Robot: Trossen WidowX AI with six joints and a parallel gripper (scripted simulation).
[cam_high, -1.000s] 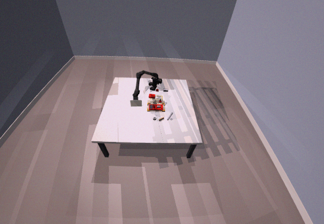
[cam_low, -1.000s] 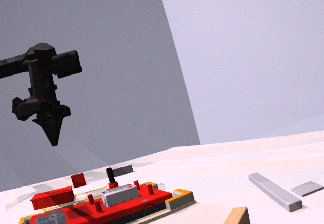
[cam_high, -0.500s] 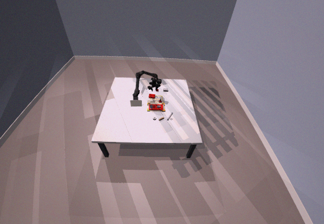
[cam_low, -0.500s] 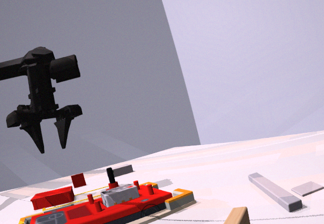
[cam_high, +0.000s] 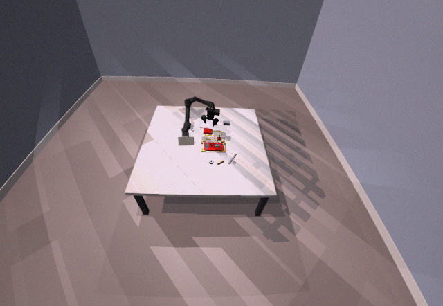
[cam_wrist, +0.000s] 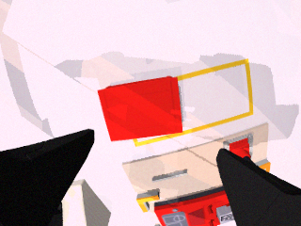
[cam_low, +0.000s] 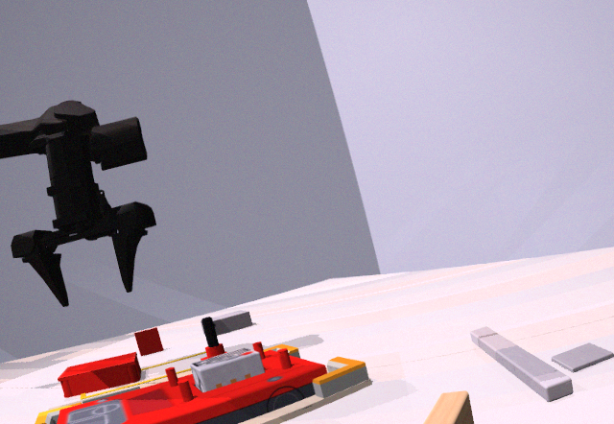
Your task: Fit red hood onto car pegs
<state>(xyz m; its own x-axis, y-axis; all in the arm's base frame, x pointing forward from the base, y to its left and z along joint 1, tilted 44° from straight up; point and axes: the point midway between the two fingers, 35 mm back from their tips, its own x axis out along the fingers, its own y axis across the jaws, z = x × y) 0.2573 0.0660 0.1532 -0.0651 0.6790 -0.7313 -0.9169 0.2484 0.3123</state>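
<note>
The red hood (cam_high: 208, 131) (cam_low: 101, 377) (cam_wrist: 141, 110) lies on the table, roof up, overlapping the left part of a yellow outline (cam_wrist: 250, 89). The red chassis (cam_low: 307, 368) (cam_wrist: 198, 215) sits in its jig (cam_low: 342, 382). The grey engine block (cam_low: 227, 372) is on its deck, with the short red pegs (cam_low: 284, 358) standing around it. My gripper (cam_high: 210, 124) (cam_low: 98, 298) (cam_wrist: 157, 146) is wide open and empty, well above the table, fingers pointing down. In the wrist view the hood lies ahead of the gap between the fingertips. The hood's corner holes are not visible.
A black-topped red piece (cam_high: 219, 138) (cam_low: 210, 332) stands upright behind the chassis. A dark red piece (cam_low: 149, 341) and a grey block (cam_high: 226, 122) (cam_low: 235, 321) are farther back. A grey bar (cam_high: 232, 158) (cam_low: 520, 362), flat plate (cam_low: 582, 356) and wooden piece (cam_high: 220, 162) (cam_low: 448, 410) lie in front.
</note>
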